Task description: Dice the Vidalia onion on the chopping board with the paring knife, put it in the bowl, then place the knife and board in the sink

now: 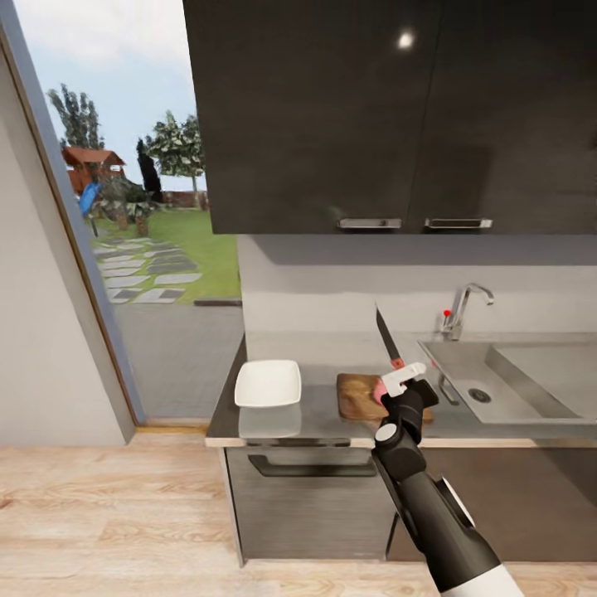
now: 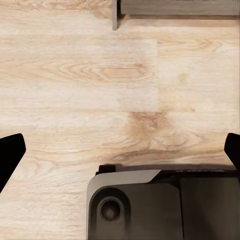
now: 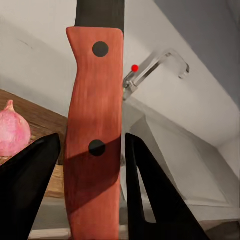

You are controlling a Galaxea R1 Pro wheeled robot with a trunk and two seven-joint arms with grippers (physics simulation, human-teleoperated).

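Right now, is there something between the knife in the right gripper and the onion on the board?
Nothing visible. The right gripper holds the paring knife blade up, just above the Vidalia onion on the chopping board.

The pinkish Vidalia onion [image 3: 12,131] sits whole on the dark brown chopping board [image 1: 358,396]. The red-handled paring knife [image 1: 387,338] stands blade-up above the board; the white square bowl [image 1: 268,383] lies left of it.

Head view high, facing countertop [image 1: 323,414], right wrist close on paring knife [image 3: 95,130], both showing tap [image 1: 464,307].
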